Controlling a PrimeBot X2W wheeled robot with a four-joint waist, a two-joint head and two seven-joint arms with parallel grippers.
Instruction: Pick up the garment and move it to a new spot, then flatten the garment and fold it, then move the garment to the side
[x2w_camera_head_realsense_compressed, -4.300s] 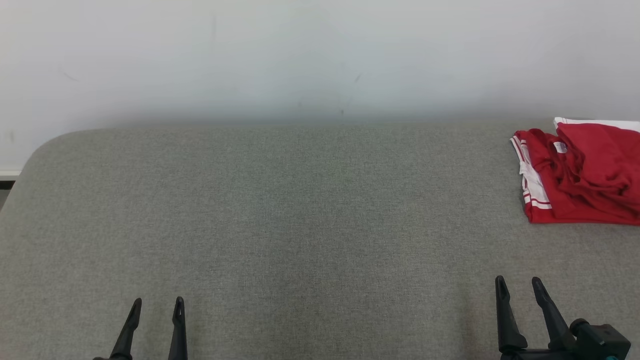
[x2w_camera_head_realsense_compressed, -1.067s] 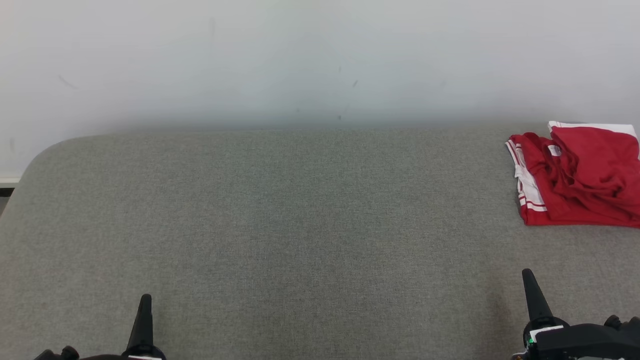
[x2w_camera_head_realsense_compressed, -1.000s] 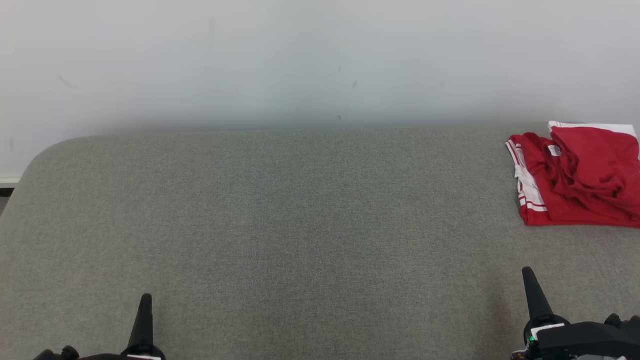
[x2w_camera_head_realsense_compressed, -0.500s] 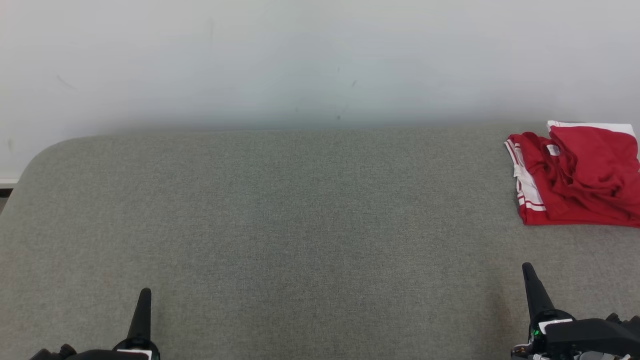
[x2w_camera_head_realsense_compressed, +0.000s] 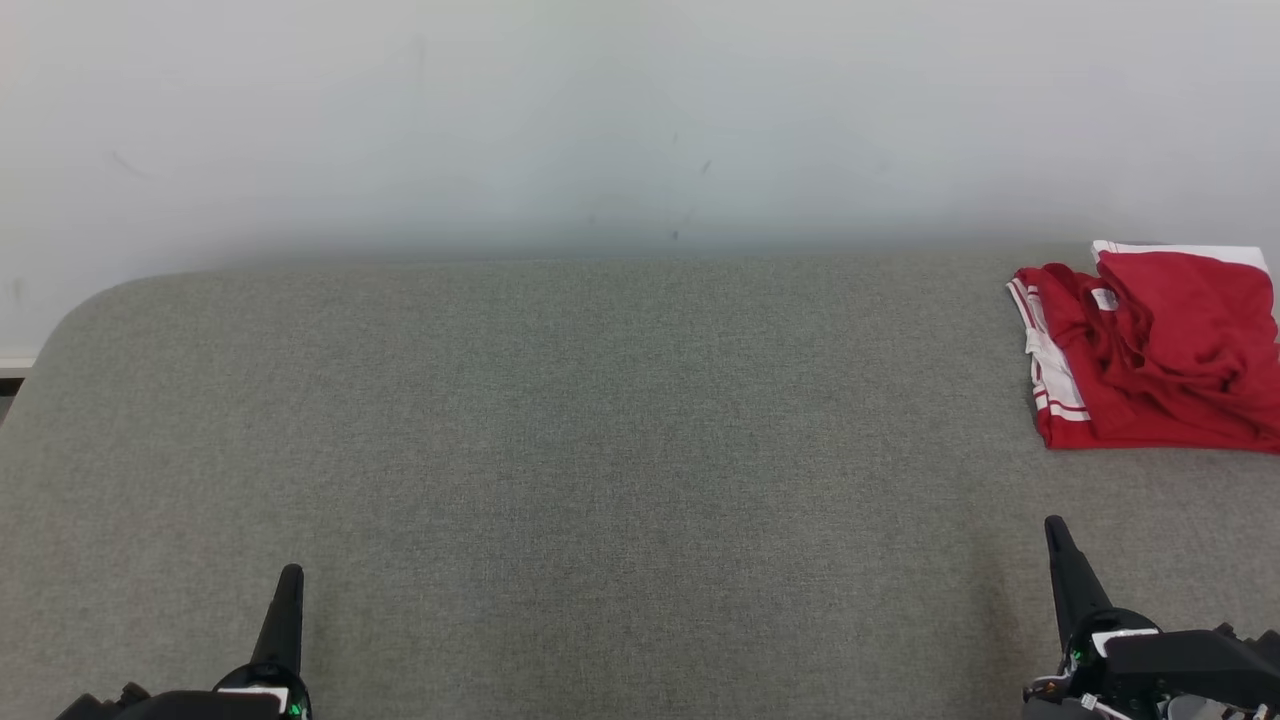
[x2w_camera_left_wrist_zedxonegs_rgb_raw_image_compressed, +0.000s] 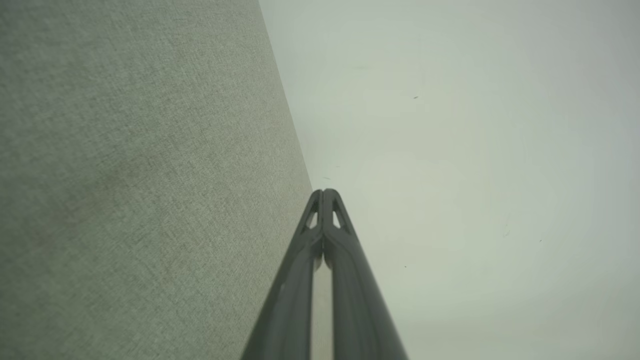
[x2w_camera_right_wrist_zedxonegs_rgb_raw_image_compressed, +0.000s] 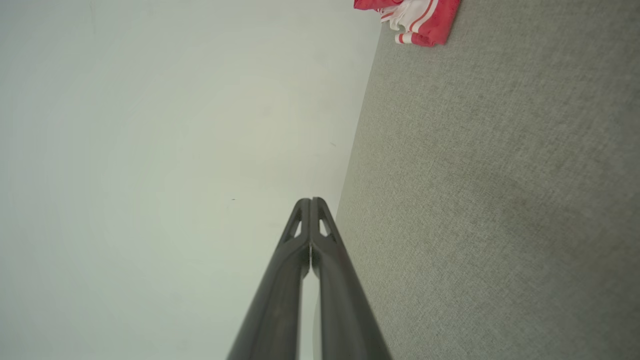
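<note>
Since my left pincer (x2w_camera_head_realsense_compressed: 288, 590) and right pincer (x2w_camera_head_realsense_compressed: 1060, 540) have both clenched shut on nothing, I judge the folding done.
Spread open seconds ago, they now sit low over the grey table (x2w_camera_head_realsense_compressed: 600, 450), well apart from the folded red garment (x2w_camera_head_realsense_compressed: 1160, 370) lying untouched at the table's far right edge.

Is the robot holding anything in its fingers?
Nothing. The left fingers and the right fingers are shut, empty; the red garment lies apart on the grey surface.
</note>
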